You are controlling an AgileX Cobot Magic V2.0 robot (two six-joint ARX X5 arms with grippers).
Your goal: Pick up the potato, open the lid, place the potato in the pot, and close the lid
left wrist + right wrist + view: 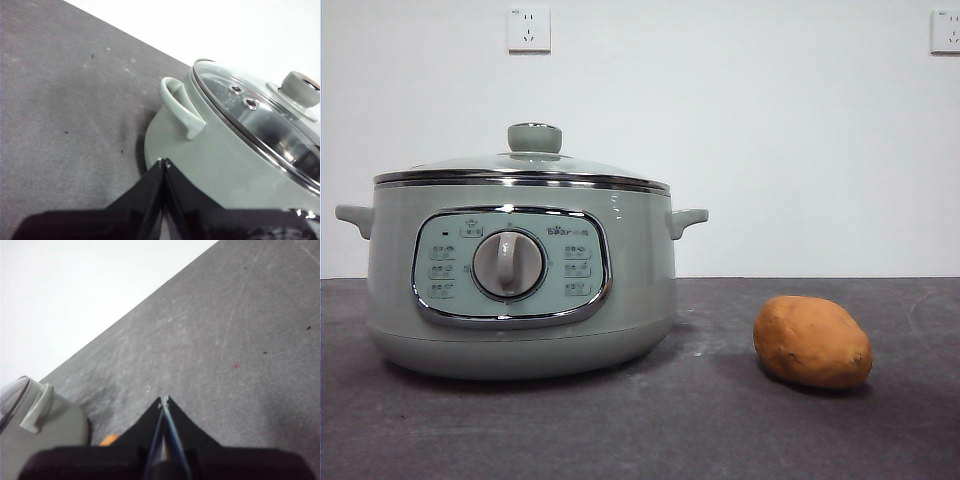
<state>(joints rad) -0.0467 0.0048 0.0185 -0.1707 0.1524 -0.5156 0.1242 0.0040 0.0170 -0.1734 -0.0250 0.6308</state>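
Pot [520, 290] left on table [720, 430], lid [525, 165] seated on its rim | potato [812, 342] lying right of pot, apart from it | left gripper [163, 162] jaws closed, empty, beside pot handle [180, 107] | right gripper [164, 401] jaws closed, empty, above table.

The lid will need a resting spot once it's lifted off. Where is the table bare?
Bare dark table lies between the pot and the potato, and along the whole near edge in front of both. The lid sits on the pot.
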